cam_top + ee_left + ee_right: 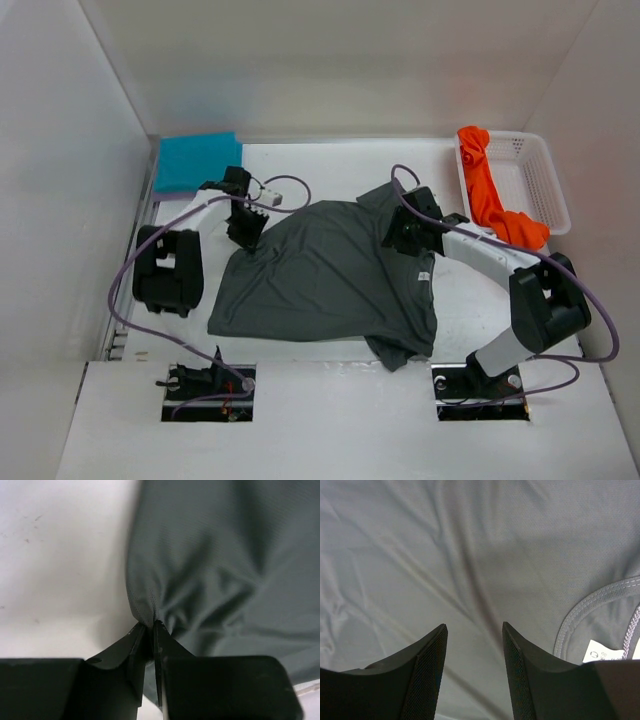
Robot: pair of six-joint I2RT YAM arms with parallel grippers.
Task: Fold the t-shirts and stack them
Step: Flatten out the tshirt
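Observation:
A dark grey t-shirt (330, 280) lies spread and rumpled in the middle of the table. My left gripper (246, 232) is shut on its left upper edge; in the left wrist view the fingertips pinch a puckered fold of the grey cloth (200, 570) at the left gripper (151, 625). My right gripper (402, 237) hovers over the shirt's upper right part, near the collar (600, 605), and stands open with only cloth below the right gripper (474, 628). A folded teal t-shirt (196, 160) lies at the back left. An orange t-shirt (490, 195) hangs over the basket.
A white mesh basket (535, 175) stands at the back right. White walls close in the table on three sides. The arm bases sit at the near edge, with purple cables looping beside each arm.

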